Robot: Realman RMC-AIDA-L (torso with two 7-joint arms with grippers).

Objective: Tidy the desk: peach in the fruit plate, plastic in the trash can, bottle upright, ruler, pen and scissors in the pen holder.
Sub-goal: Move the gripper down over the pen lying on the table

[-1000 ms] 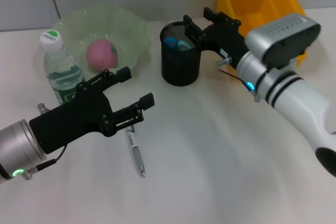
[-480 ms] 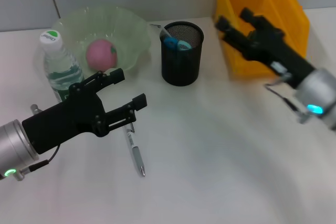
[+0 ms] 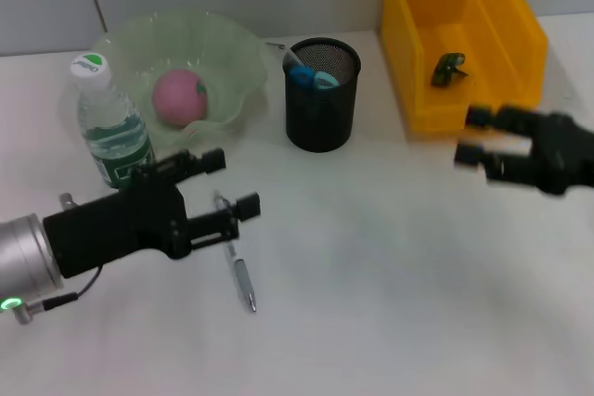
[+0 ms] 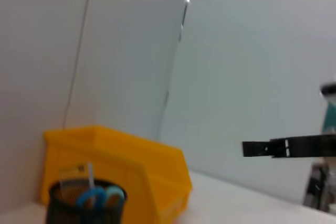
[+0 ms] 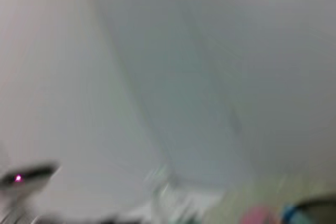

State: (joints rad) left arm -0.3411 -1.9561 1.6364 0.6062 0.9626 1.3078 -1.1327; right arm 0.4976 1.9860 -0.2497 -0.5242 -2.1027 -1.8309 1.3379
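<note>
Pulled back from the pen holder (image 3: 321, 93) toward the desk's right edge, the right gripper (image 3: 475, 144) hangs spread and empty, while the left gripper (image 3: 232, 187), fingers apart, hovers over the pen (image 3: 238, 266), seemingly next for pickup.

One pen (image 3: 236, 259), one peach (image 3: 179, 95), one bottle (image 3: 109, 126) (upright), two grippers.

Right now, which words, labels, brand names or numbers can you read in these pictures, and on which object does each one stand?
Bottle cap: a green logo, too small to read.
Bottle label: green with white print, partly hidden and too small to read.
Pen: dark marks on the barrel, not readable.
Nothing else carries text.
</note>
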